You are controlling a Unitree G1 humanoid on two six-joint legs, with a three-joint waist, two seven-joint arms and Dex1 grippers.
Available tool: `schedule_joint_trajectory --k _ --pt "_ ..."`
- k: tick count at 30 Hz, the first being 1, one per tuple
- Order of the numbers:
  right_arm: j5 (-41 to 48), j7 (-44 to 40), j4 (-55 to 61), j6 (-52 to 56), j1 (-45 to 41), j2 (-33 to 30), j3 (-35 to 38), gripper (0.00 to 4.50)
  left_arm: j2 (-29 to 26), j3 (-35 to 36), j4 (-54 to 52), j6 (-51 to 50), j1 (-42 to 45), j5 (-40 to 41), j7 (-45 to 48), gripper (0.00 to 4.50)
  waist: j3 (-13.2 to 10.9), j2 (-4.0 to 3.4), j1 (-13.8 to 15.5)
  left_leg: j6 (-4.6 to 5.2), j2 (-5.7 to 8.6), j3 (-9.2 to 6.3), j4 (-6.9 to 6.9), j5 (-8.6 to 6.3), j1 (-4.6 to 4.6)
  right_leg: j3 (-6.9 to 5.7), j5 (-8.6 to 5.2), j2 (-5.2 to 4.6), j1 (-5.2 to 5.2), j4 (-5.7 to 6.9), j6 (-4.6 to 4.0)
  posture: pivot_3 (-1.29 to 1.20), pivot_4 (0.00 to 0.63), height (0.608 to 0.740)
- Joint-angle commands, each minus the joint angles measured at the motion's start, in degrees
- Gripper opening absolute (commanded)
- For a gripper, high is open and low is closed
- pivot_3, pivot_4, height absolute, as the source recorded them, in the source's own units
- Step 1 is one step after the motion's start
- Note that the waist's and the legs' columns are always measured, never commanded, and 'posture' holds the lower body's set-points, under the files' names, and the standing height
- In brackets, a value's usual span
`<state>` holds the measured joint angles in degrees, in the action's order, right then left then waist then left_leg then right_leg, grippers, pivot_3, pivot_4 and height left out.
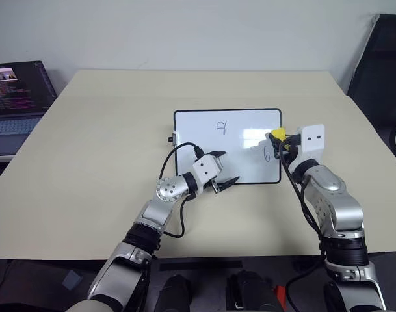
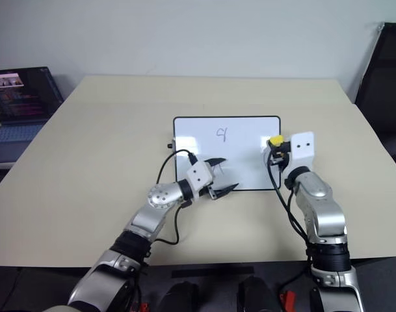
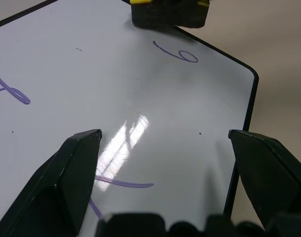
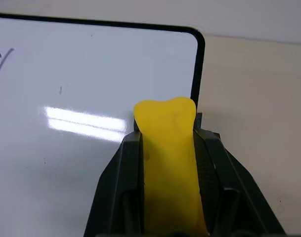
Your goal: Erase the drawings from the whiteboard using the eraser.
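Clearly, the right gripper [image 4: 167, 148] has its two black fingers clamped on the small bright yellow block eraser [image 4: 168, 148], held at the right edge of the glossy white, black-framed whiteboard [image 1: 198, 133] in the middle of the beige table [image 1: 93, 143], seemingly ready to wipe. The thin dark drawings [image 1: 221, 126] are unerased, the "6" lying nearest the eraser. The left gripper [image 1: 222, 170], jaws wide apart, sits over the board's near edge, probably to steady it.

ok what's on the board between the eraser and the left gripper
In the left wrist view, the 6 mark sits near the eraser; the rest of the whiteboard toward the left gripper is glossy surface with more purple strokes.
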<state>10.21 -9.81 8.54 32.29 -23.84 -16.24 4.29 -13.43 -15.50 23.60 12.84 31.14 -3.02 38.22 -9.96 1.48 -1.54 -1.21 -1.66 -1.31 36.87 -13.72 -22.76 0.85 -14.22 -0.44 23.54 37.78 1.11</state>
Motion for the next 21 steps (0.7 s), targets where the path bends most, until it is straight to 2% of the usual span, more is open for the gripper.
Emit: schedule_joint_trajectory --k 1,13,21 --pt "-0.56 -0.02 0.43 0.21 -1.21 -0.33 0.19 1.03 -0.18 1.27 -1.16 0.58 0.06 0.71 -0.30 4.50 0.00 0.00 0.00 0.00 0.00 0.00 0.01 0.00 0.00 0.00 0.00 0.00 0.00 0.01 0.00 0.00 0.150 0.740" --pt "0.61 -0.04 5.88 2.99 -0.09 2.11 -1.22 1.03 -0.72 1.46 -1.44 0.75 -0.71 0.74 -0.42 4.50 0.00 0.00 -0.09 0.00 -0.01 0.00 0.02 0.00 0.03 0.01 0.00 0.01 0.01 0.08 0.00 0.00 0.150 0.740" --pt "-0.52 0.85 4.52 6.11 0.67 3.45 -2.30 1.03 -0.88 1.35 -2.27 0.56 -1.68 0.84 -0.15 4.50 0.00 0.00 -0.07 0.00 0.00 0.00 0.02 0.00 0.02 0.00 0.00 0.00 0.00 0.08 0.00 0.00 0.150 0.740"
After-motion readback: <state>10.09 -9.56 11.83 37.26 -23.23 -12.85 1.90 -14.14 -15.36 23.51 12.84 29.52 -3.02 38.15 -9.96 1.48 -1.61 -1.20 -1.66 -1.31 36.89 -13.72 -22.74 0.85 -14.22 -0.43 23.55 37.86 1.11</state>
